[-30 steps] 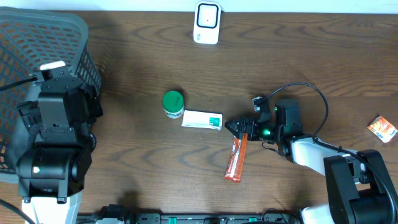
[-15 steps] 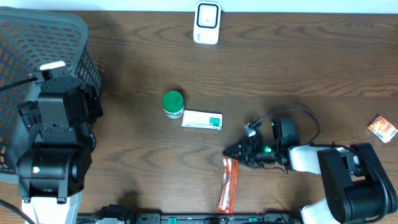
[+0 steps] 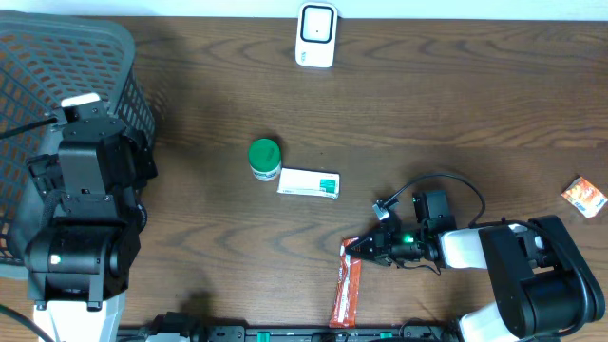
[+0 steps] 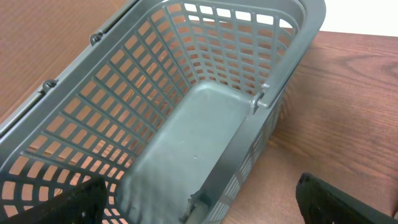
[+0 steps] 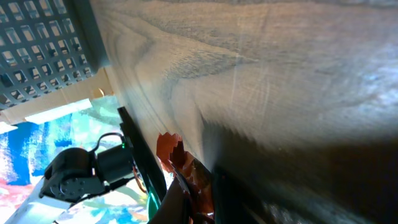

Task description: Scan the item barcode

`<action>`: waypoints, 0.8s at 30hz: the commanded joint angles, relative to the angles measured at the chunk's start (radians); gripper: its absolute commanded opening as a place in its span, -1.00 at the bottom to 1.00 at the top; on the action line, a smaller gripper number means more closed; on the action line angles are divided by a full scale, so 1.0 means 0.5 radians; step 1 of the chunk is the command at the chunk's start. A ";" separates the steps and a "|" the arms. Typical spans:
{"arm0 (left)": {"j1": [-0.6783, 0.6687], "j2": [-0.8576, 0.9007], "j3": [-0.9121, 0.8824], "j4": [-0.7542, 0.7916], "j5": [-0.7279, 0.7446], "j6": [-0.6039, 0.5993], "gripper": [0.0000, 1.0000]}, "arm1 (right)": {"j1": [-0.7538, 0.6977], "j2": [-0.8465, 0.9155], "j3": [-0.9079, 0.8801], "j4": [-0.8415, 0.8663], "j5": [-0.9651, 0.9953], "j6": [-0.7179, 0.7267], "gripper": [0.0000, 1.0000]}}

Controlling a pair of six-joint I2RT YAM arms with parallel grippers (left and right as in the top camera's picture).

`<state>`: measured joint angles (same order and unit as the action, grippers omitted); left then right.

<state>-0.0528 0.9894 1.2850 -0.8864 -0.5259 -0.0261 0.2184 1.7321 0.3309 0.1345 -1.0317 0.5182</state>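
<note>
The item, a long orange snack packet (image 3: pixel 346 283), lies on the wooden table near the front edge, right of centre. My right gripper (image 3: pixel 361 248) lies low over the table and is shut on the packet's upper end. In the right wrist view the packet's crimped orange edge (image 5: pixel 175 154) sticks out between the dark fingers (image 5: pixel 186 198). A white scanner (image 3: pixel 315 35) stands at the far edge of the table. My left gripper (image 4: pixel 205 200) hangs open over the grey basket (image 4: pixel 205 124), with nothing between its fingers.
A green-lidded jar (image 3: pixel 265 158) and a white box with green print (image 3: pixel 309 182) lie mid-table, left of and beyond the packet. A small orange packet (image 3: pixel 583 196) lies at the far right. The grey basket (image 3: pixel 57 57) fills the left side under the left arm (image 3: pixel 81 190).
My right gripper swung toward the table's front and closed on the orange packet's upper end. The packet slid a little toward the front left. The left arm has not moved.
</note>
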 commanded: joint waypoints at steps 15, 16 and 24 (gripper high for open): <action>0.011 -0.007 -0.011 0.001 -0.017 -0.011 0.93 | -0.132 -0.481 0.256 -0.021 -0.179 0.933 -0.97; 0.011 -0.007 -0.011 0.001 -0.017 -0.011 0.93 | -0.135 -0.546 0.275 -0.019 -0.179 1.001 -0.97; 0.011 -0.007 -0.011 0.001 -0.017 -0.011 0.93 | -0.177 -0.777 0.307 0.221 -0.207 1.419 -0.97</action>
<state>-0.0528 0.9894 1.2850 -0.8867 -0.5259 -0.0265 0.1394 1.3605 0.4763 0.2256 -1.1057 1.0946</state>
